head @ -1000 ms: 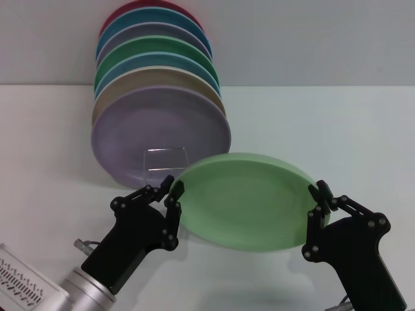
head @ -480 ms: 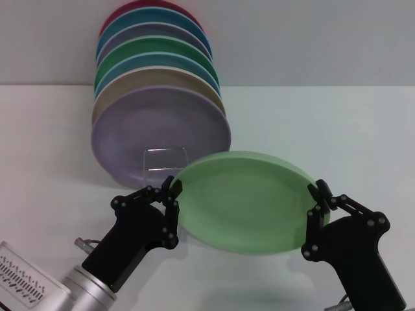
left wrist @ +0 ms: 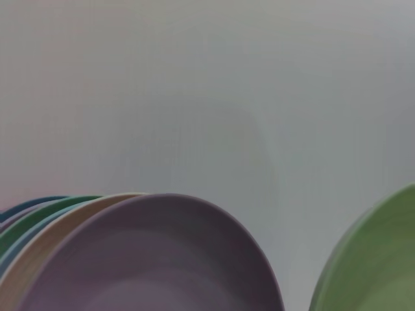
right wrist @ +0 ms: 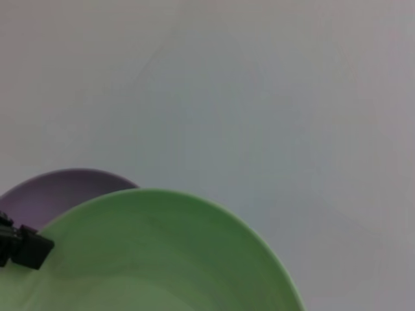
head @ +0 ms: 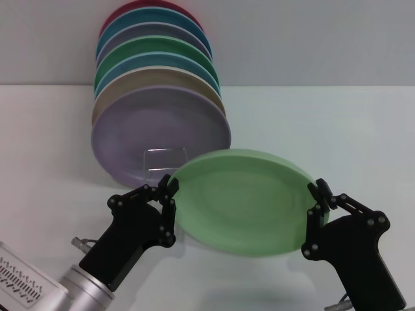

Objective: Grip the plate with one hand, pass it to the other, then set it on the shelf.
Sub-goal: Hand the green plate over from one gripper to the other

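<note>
The pale mint-green plate (head: pixel 243 201) hangs tilted in the air in front of the shelf (head: pixel 165 151). My left gripper (head: pixel 167 206) is shut on its left rim. My right gripper (head: pixel 318 204) is shut on its right rim. The plate also shows in the left wrist view (left wrist: pixel 379 259) and fills the lower left of the right wrist view (right wrist: pixel 162 259), where a black fingertip of the left gripper (right wrist: pixel 27 247) touches its far rim. The shelf's upright wire loop stands just behind the plate's upper left edge.
Several plates stand on edge in the shelf, with a lavender plate (head: pixel 155 133) in front, also in the left wrist view (left wrist: pixel 155 259). Behind it are tan, blue, emerald-green (head: pixel 155 50) and red ones. The white table (head: pixel 337 129) lies to the right.
My left gripper and the plate's left edge have shifted a little to the left. The plate faces me slightly more. The right gripper has barely moved.
</note>
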Available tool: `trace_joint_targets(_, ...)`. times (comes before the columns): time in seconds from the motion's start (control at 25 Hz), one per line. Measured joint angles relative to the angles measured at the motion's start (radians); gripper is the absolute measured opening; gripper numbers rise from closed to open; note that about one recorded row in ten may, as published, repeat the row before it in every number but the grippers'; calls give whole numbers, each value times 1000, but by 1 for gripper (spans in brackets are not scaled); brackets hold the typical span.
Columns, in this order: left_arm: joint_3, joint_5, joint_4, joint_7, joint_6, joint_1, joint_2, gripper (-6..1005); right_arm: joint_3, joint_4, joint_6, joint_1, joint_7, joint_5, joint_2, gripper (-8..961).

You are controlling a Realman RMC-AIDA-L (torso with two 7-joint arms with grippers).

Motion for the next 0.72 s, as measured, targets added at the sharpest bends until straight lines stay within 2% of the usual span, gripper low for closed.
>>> trace_joint_targets(0.72, -21, -7, -10, 88, 8, 10, 0, 31, -15, -25, -15, 32, 3, -10, 0, 92)
